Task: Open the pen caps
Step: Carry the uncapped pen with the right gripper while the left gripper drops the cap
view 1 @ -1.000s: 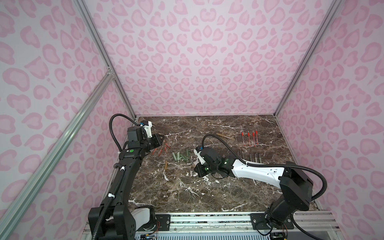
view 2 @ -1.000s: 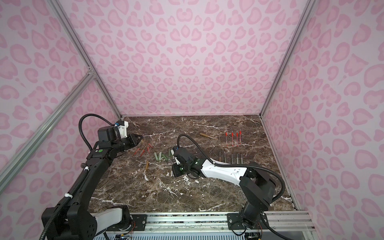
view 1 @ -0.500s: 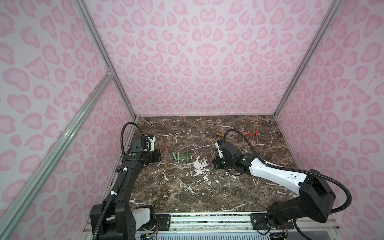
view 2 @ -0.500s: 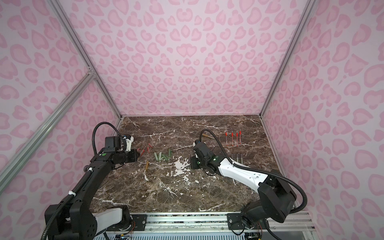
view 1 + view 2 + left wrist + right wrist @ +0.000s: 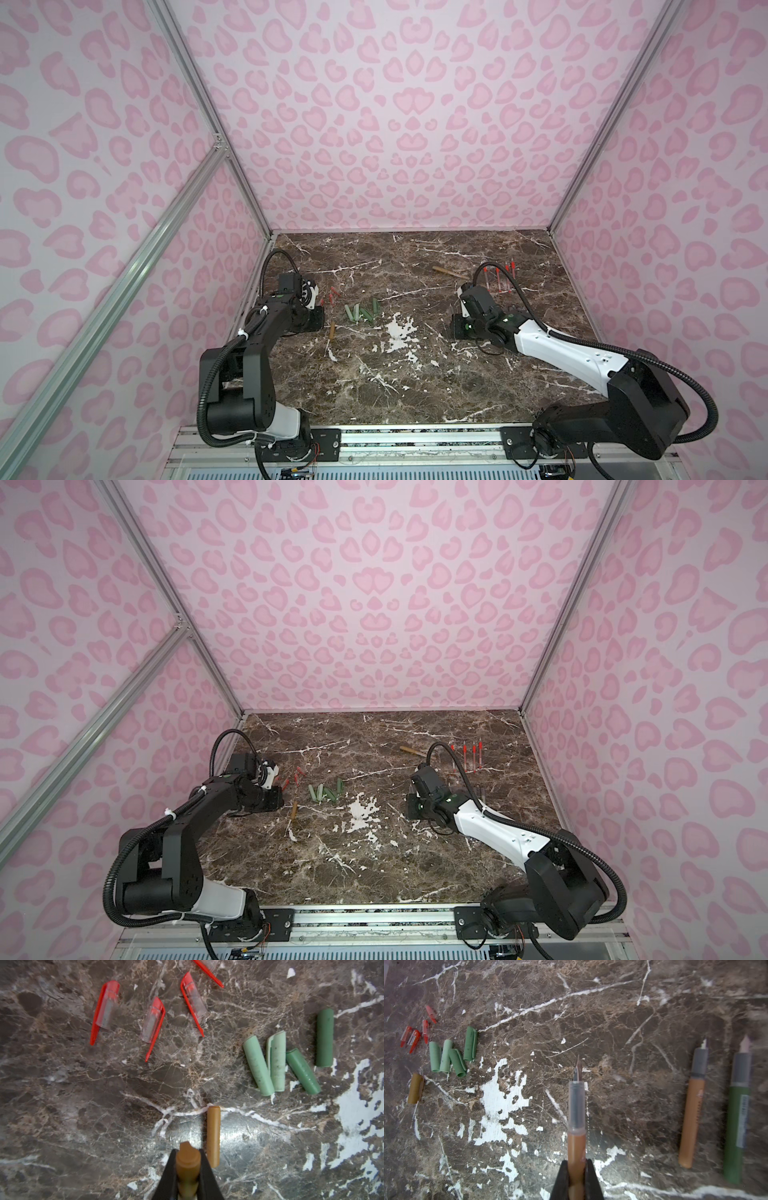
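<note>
**Ten caps off, one tan pen probably left**

The dark brown marble bench (image 5: 415, 374) carries everything. I place all things from one landmark: the group of four sage green plastic caps (image 5: 278, 1061), which lie close together, some of them touching.

The left pincer (image 5: 187, 1154) is near this group, on the side of the left wall. It is closed tight on a tan-brown plastic cap (image 5: 187, 1164). The right pincer (image 5: 576, 1164) is well apart from the group, toward the right wall, and is closed tight on a tan-brown pen body with a clear grip part and a bare nib (image 5: 576, 1126). I judge that this pen is already open and that neither part is put down yet.

Beside the right pincer, on its side away from the group, lie one uncapped tan-brown body (image 5: 691, 1122) and one uncapped dark green body (image 5: 737, 1126). The arm may hide more, so I cannot count them all. Four thin red-tipped pen bodies (image 5: 469, 756) lie in a row further from the group, toward the far right corner. One long tan-brown pen (image 5: 450, 272) lies beyond the right pincer. It looks capped, but it is too small to be sure. If it is, it is the last one.

Four clear plastic caps with red clips (image 5: 152, 1020) lie near the group on its left-wall side. A second loose tan-brown cap (image 5: 213, 1136) lies just beside the left pincer.

The caps that are off: four green, four red, two tan, so ten.
</note>
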Available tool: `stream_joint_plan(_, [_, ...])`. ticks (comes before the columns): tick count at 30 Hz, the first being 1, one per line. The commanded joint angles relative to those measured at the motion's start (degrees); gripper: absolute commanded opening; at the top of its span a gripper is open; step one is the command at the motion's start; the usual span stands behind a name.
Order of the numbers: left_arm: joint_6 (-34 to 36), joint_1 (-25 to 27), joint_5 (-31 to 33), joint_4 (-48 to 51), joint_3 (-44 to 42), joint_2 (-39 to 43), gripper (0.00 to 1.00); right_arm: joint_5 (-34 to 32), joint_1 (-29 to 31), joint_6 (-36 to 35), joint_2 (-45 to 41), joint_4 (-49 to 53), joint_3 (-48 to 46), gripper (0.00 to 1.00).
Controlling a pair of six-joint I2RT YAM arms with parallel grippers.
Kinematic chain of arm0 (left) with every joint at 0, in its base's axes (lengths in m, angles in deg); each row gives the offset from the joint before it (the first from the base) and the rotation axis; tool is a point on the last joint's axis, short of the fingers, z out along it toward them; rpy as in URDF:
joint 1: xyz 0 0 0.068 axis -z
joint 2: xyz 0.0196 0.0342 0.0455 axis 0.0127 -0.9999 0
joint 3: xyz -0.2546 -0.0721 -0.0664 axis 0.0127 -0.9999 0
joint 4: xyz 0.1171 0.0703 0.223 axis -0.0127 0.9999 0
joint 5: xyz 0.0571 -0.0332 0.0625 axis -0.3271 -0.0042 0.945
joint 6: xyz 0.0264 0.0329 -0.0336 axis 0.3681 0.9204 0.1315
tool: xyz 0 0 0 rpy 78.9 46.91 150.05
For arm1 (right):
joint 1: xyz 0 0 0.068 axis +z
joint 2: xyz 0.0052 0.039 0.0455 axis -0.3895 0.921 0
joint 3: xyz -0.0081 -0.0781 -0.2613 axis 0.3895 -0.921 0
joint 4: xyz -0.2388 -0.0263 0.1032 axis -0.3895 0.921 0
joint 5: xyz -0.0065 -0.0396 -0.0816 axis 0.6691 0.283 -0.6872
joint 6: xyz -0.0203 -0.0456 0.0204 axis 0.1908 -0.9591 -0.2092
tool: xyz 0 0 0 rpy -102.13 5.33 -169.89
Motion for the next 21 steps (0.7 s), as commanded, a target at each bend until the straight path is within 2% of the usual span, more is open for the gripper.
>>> stream_joint_plan(1, [0.9, 0.2, 1.1, 0.6, 0.8, -1.9, 0.04, -0.5, -1.1, -0.7, -0.3, -0.3, -1.2, 0.00])
stream_joint_plan(5, [0.2, 0.5, 1.5, 1.2, 1.6, -5.0, 0.11, 0.9, -3.3, -0.4, 0.1, -0.6, -2.1, 0.00])
stream_joint_plan(13, [0.2, 1.8, 3.3, 1.9, 2.8, -9.1, 0.13, 1.0, -5.7, -2.2, 1.4, -0.3, -2.2, 0.00])
stream_joint_plan(18, [0.2, 2.7, 4.4, 1.5, 2.4, -9.5, 0.16, 0.5, -6.9, -3.8, 1.8, 0.1, -1.9, 0.00])
stream_joint_plan(21, [-0.2, 3.0, 4.4, 1.8, 2.1, -8.5, 0.22, 0.4, -7.7, -4.1, 2.4, 1.3, -1.3, 0.00])
